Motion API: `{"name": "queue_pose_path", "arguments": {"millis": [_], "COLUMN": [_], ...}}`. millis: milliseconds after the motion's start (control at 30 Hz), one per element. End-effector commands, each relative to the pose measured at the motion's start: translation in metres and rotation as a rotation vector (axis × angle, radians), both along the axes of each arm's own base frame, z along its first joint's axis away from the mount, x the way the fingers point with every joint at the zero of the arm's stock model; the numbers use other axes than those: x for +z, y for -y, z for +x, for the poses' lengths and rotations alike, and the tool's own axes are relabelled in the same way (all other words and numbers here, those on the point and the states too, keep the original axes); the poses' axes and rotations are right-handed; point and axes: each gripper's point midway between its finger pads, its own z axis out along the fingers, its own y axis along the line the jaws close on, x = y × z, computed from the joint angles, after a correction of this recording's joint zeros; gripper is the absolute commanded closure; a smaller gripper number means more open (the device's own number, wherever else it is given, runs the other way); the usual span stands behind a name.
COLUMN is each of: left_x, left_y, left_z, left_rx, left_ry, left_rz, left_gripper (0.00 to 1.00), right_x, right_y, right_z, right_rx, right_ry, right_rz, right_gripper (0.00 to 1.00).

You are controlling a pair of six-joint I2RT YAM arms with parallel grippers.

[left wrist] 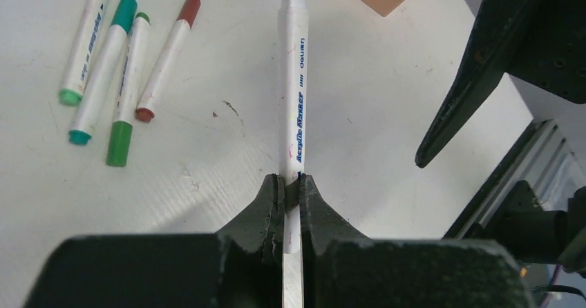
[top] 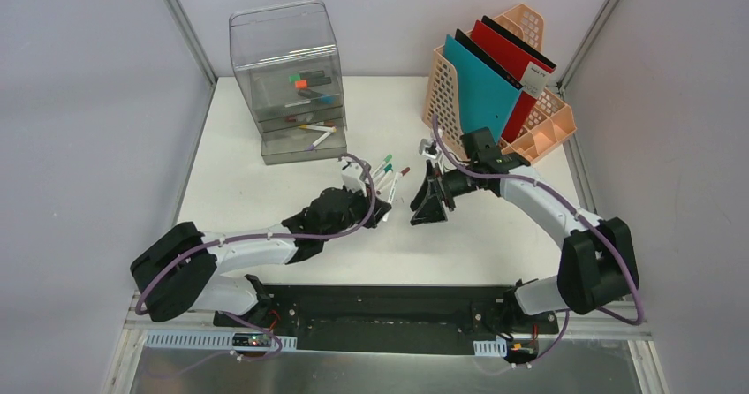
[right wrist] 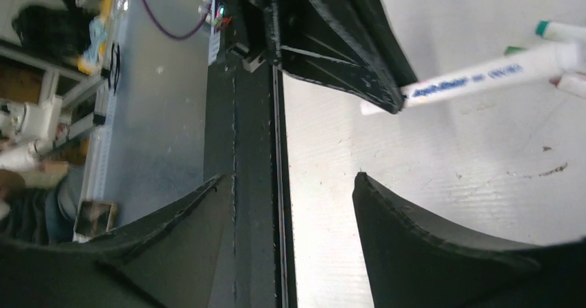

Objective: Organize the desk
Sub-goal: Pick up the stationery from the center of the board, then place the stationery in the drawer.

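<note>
The white desk (top: 256,191) holds several loose markers (top: 389,170) with green, teal and red-brown caps, also in the left wrist view (left wrist: 114,66). My left gripper (left wrist: 291,184) is shut on a white acrylic marker (left wrist: 296,80) and holds it well above the desk, tip pointing away. In the top view this gripper (top: 380,210) sits at mid-desk. My right gripper (top: 422,212) is open and empty, close to the right of the left one, jaws wide apart (right wrist: 290,177). The held marker shows in the right wrist view (right wrist: 484,74).
A clear plastic drawer box (top: 287,85) with pens inside stands at the back left. A peach file basket (top: 442,85) with teal and red folders stands at the back right. The black and aluminium rail (top: 380,306) runs along the near edge.
</note>
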Motion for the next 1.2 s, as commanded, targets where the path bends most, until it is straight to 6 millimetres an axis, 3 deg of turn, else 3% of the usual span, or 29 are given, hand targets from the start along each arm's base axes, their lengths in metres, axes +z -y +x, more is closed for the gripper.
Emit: {"name": "queue_pose_path", "arguments": {"millis": [0, 167, 233, 433, 767, 1167], "left_x": [0.047, 0.054, 0.056, 0.055, 0.063, 0.059], "left_y": [0.005, 0.007, 0.01, 0.019, 0.032, 0.038], "left_z": [0.003, 0.0, 0.0, -0.003, -0.011, -0.011], "left_rx": [0.06, 0.063, 0.061, 0.034, -0.046, -0.058], "left_ry": [0.027, 0.011, -0.001, -0.043, -0.052, -0.064], "left_rz": [-0.264, -0.358, -0.386, -0.437, -0.493, -0.511], "left_gripper": [1.0, 1.0, 1.0, 1.0, 1.0, 1.0], "right_x": [0.034, 0.037, 0.037, 0.039, 0.025, 0.018], "right_y": [-0.008, -0.008, -0.01, -0.015, -0.016, -0.022], "right_z": [0.029, 0.071, 0.077, 0.076, 0.081, 0.076], "right_rx": [-0.176, -0.473, -0.518, -0.507, -0.529, -0.497], "right_ry": [0.008, -0.073, -0.123, -0.177, -0.199, -0.203], "right_rz": [0.138, 0.118, 0.122, 0.159, 0.131, 0.117], "right_gripper": [0.31, 0.31, 0.31, 0.31, 0.38, 0.58]}}
